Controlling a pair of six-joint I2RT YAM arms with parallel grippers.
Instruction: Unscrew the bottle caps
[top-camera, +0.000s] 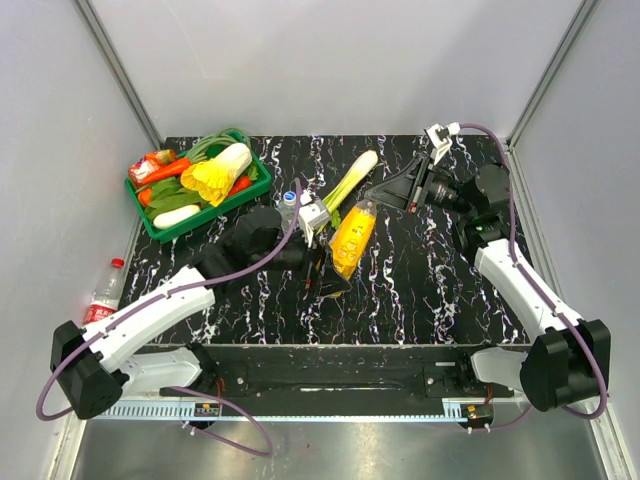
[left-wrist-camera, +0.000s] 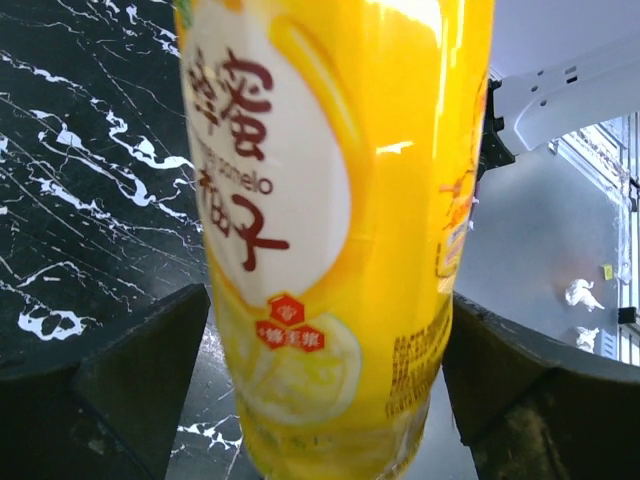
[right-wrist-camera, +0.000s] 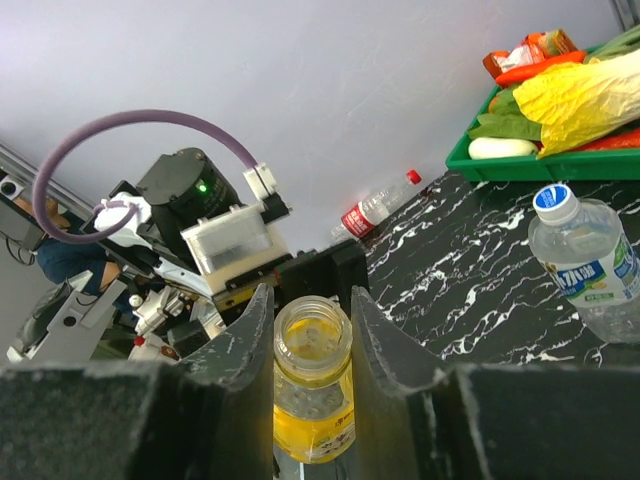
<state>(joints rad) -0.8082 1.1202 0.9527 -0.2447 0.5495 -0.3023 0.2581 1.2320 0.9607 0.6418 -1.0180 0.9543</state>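
Right wrist: juice bottle (right-wrist-camera: 312, 405) in claw (right-wrist-camera: 312, 295)

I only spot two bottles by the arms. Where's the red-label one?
Top view: the red-label bottle lies just off the tabletop's left edge, beside the left arm, nearer than the green tray.

Green tray (top-camera: 152, 234) back-left on marbled black table (top-camera: 420, 290): cabbage (top-camera: 218, 172), carrot (top-camera: 165, 172), pale root (top-camera: 177, 214), possibly radish. Leek (top-camera: 352, 180) loose mid-table.

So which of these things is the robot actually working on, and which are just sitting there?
Part of the job: yellow juice bottle, blue-label water bottle, red-label bottle.
Just lying about: green vegetable tray, leek.
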